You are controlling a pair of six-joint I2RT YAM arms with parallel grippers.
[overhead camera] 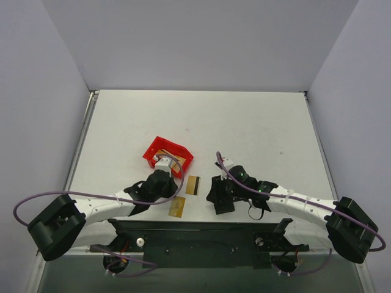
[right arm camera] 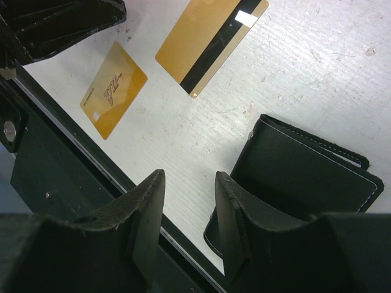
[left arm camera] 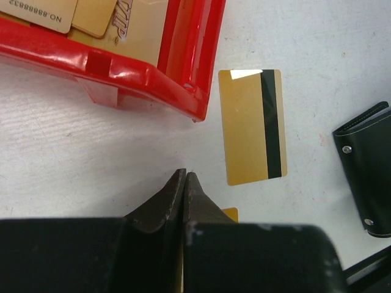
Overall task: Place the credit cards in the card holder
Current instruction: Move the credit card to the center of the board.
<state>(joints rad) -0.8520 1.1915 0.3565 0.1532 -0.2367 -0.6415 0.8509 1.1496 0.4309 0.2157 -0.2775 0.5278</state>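
Observation:
In the left wrist view a gold credit card with a dark stripe (left arm camera: 253, 125) lies flat on the table, just right of the red bin. A second gold card (right arm camera: 113, 88) lies printed side up near the table's front edge. More cards (left arm camera: 91, 15) sit inside the bin. My left gripper (left arm camera: 184, 177) is shut, its tips pressed together with nothing between them, in front of the bin and left of the striped card. The black card holder (right arm camera: 305, 177) lies closed on the table. My right gripper (right arm camera: 189, 183) is open over bare table, with its right finger (right arm camera: 235, 220) at the holder's left edge.
The red plastic bin (overhead camera: 153, 152) stands a little left of the table's centre, its near wall (left arm camera: 122, 67) close ahead of my left fingertips. A dark mounting plate (overhead camera: 195, 235) runs along the front edge, just in front of the printed card. Grey walls enclose the table.

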